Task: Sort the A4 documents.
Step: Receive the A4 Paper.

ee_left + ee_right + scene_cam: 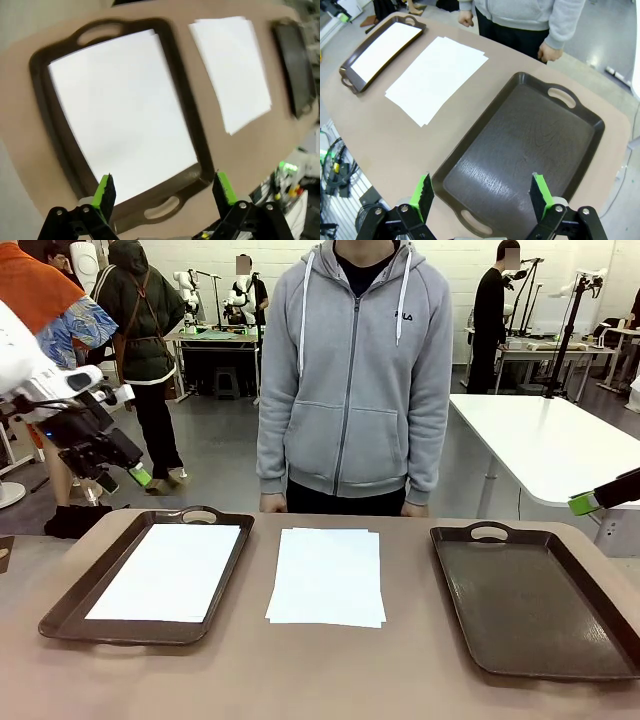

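A4 documents (327, 575): from the left hand (165, 187), open wide and empty above the left tray (120, 632), the loose white stack lies on the counter (330, 680) just right of that tray, its long axis parallel to the tray's long sides. The right hand (482, 192), equally open and empty, hangs farther right over a second tray (520, 145), bare inside, so the left looks nearer. The sheets are blank, thin and slightly fanned; another lies inside the left tray.

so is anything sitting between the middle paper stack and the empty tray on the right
Nothing visible. The stack of A4 documents lies flat, and the strip of tabletop between it and the empty right tray is bare. The person's hands are at the far edge, off that path.
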Action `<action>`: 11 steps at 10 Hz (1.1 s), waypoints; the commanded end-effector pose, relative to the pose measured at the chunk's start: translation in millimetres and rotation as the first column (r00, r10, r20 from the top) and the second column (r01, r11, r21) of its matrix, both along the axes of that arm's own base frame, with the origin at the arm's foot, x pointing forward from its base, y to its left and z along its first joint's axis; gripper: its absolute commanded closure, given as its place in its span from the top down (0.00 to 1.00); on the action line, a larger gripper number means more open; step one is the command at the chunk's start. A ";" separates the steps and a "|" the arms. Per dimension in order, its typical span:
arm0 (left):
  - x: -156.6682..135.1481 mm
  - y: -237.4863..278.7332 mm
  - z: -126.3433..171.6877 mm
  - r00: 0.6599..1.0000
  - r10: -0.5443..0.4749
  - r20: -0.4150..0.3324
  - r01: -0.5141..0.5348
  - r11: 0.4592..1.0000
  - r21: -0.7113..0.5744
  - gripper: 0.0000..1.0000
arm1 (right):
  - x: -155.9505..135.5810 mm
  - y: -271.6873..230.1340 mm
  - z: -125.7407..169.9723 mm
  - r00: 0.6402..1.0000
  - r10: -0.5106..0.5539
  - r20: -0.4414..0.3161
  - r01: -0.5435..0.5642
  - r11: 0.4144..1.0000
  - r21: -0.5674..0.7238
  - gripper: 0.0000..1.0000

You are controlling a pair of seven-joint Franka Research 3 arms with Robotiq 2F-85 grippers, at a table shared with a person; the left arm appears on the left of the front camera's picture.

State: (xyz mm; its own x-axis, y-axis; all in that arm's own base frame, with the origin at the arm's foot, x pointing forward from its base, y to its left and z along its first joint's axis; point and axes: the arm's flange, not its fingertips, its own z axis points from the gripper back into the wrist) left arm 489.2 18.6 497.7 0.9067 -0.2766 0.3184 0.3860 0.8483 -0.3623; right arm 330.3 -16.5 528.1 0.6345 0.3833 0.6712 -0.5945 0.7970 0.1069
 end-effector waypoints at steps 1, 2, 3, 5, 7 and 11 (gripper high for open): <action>-52.7 3.9 2.5 0.947 -0.258 0.189 0.279 0.956 -0.093 1.00 | 0.7 0.0 -1.2 1.000 0.008 -0.002 -0.008 1.000 0.010 1.00; -63.8 7.4 7.4 0.929 -0.277 0.244 0.308 0.946 -0.099 1.00 | 0.7 0.0 -1.2 1.000 0.008 -0.002 -0.008 1.000 0.010 1.00; -66.2 16.1 6.5 0.960 -0.154 0.233 0.184 0.976 -0.116 1.00 | 0.7 0.0 -1.2 1.000 0.008 -0.002 -0.008 1.000 0.010 1.00; -87.9 26.2 11.1 0.945 -0.091 0.314 0.139 0.981 -0.133 1.00 | 0.7 0.0 -1.2 1.000 0.008 -0.002 -0.008 1.000 0.010 1.00; -107.3 13.3 24.9 0.911 -0.090 0.403 0.120 0.992 -0.049 1.00 | 0.7 0.0 -1.2 1.000 0.008 -0.002 -0.008 1.000 0.010 1.00; -123.5 -9.6 31.9 0.839 -0.124 0.530 0.150 0.989 -0.006 1.00 | 0.7 0.0 -1.2 1.000 0.008 -0.002 -0.008 1.000 0.010 1.00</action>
State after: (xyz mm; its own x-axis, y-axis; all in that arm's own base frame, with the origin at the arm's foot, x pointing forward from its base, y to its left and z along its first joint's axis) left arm 364.2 11.7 545.6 0.5792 -0.3695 0.7266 0.6366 0.7618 -0.1200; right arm 330.2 -16.4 528.3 0.6341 0.3834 0.6715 -0.5946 0.7969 0.1065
